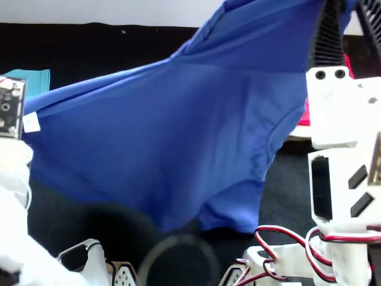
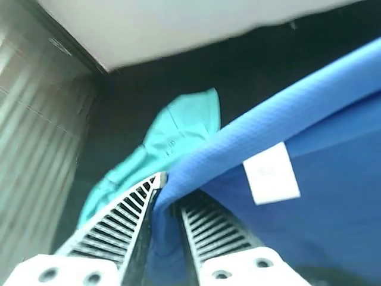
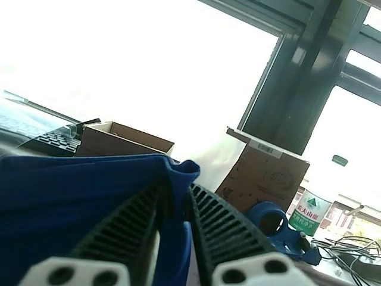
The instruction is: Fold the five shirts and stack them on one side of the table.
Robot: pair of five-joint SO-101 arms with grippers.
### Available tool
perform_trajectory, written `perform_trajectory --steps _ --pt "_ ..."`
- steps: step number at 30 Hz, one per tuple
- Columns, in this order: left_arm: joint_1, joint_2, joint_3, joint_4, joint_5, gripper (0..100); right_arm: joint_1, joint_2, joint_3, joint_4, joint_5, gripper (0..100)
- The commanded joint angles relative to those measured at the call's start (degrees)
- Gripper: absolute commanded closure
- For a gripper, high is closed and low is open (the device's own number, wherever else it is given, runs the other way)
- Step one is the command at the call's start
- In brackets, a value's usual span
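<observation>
**Blue shirt held between two arms.** We see the blue shirt lifted above the black table and stretched between both arms, its lower part sagging toward the near edge. The left gripper has its jaws closed on the shirt's edge, beside a white label. The right gripper has its jaws closed on another fold of the same shirt, raised higher, toward the far right corner. We note a teal shirt lying crumpled by the far left edge, and a red cloth near the right edge, partly hidden behind the blue shirt.
</observation>
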Motion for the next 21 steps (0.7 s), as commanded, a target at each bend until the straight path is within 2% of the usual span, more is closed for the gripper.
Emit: perform_trajectory --steps 1,9,21 --pt "-1.63 0.13 2.86 0.26 0.18 99 0.92 -0.48 -0.40 -4.00 0.88 99.3" --pt "-7.60 -0.48 -2.33 0.26 0.18 99 0.75 -3.30 -0.22 -3.91 0.88 99.3" --pt "-5.76 -12.62 -2.77 0.97 0.18 99 0.75 -8.84 0.04 -3.82 0.88 99.3"
